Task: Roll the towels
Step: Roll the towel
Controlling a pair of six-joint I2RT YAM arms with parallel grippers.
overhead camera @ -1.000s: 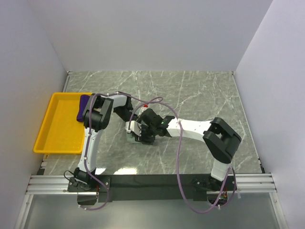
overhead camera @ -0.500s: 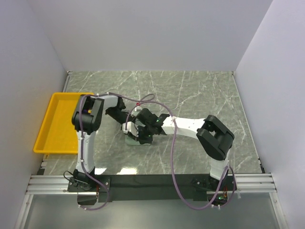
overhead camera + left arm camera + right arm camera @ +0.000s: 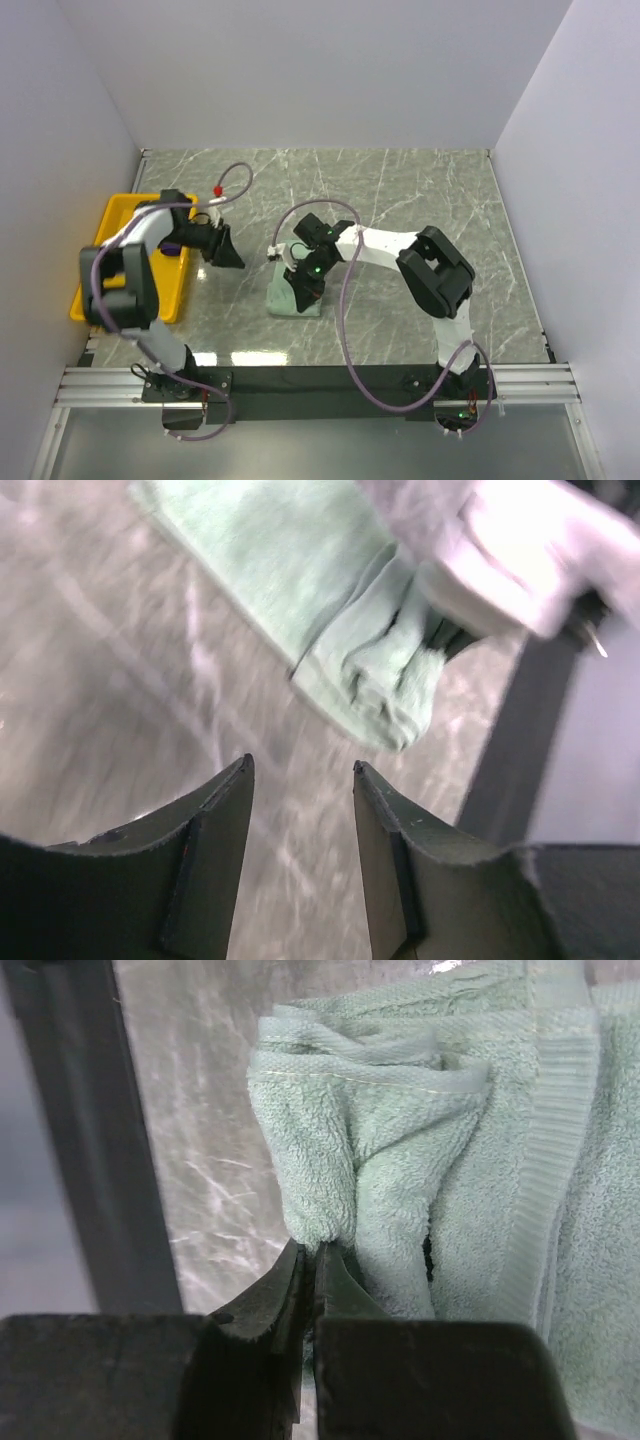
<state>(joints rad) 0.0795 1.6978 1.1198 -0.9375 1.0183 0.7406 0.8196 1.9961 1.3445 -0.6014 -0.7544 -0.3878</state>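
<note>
Your right gripper [image 3: 312, 1252] has its dark jaws pressed together on a plump fold of the mint green towel [image 3: 420, 1130], a nubby terry bundle lying centrally on the veined marble table [image 3: 420, 190]. Your left gripper [image 3: 302, 768] holds its wedge-shaped jaws parted and empty.

It looked like a robotics lab cell; the marble-patterned table [image 3: 420, 200] was boxed in by plain white panels [image 3: 300, 70] behind it and on both its sides; along its near edge ran an aluminium rail [image 3: 540, 382] with the left arm [image 3: 130, 295] and the right arm [image 3: 435, 275] bolted on; loose purple cables [image 3: 343, 320] looped above it; a yellow plastic tray [image 3: 105, 225] sat at its left edge.
</note>
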